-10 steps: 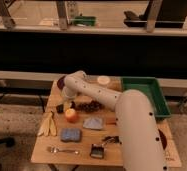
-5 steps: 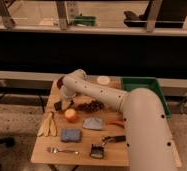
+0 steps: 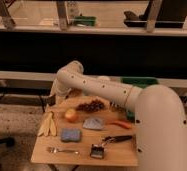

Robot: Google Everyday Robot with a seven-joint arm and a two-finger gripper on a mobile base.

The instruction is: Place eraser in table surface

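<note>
**Meanwhile, arm reaches to the table's far left corner with an eraser to set down**

Stretched from lower right across the frame, the white arm [image 3: 112, 92] ends at the far left corner of the table [image 3: 119, 152], where the gripper [image 3: 52, 99] hangs well above the edge. A small dark shape sits at its tip, likely the eraser [image 3: 50, 100], though whether the fingers are clamped on it or apart cannot be told. The reach suggests the corner was picked because it is one of the less crowded patches of wood, away from most of the clutter.

That clutter fills the rest of the top. A banana [image 3: 48, 125] lies at the left edge, with an apple [image 3: 71, 115] beside it and a bunch of dark grapes [image 3: 91, 105] behind. A grey cloth [image 3: 93, 123] sits mid-table near an orange carrot-like item [image 3: 121, 125]. Closer to the camera are a blue sponge [image 3: 70, 134], a fork [image 3: 62, 149] and a black-handled brush [image 3: 104, 145]. A green tray [image 3: 137, 82] stands at the back right, mostly hidden by the arm.

Judged from this, the placing is not yet at its last step: the eraser is still high above the wood, and the lowering, at least, remains. The risk is the edge; set too far out, the block could tip off.
</note>
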